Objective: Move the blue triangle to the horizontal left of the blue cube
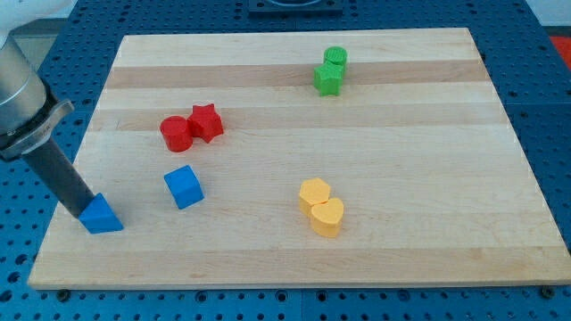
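Observation:
The blue triangle lies near the board's left edge, toward the view's bottom. The blue cube sits to its right and a little higher in the view. My tip is at the left side of the blue triangle, touching or nearly touching it. The dark rod rises from there toward the view's top left.
A red cylinder and a red star touch each other above the blue cube. Two green blocks stand at the top centre-right. Two yellow blocks lie at the bottom centre. The wooden board rests on a blue perforated table.

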You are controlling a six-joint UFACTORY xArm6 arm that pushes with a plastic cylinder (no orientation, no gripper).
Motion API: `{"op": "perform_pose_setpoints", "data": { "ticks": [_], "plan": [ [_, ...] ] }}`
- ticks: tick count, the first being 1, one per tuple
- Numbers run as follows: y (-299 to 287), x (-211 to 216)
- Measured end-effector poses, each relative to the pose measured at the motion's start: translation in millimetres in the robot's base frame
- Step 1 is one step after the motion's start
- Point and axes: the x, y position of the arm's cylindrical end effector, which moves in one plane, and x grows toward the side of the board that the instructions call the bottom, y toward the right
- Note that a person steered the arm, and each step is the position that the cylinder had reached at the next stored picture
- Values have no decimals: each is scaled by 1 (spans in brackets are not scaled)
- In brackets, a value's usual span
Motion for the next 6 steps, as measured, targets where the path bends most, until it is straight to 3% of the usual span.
{"op": "perform_pose_setpoints", "data": {
  "ticks": [2,6],
  "plan": [
    [5,53],
    [10,24]
  ]
}}
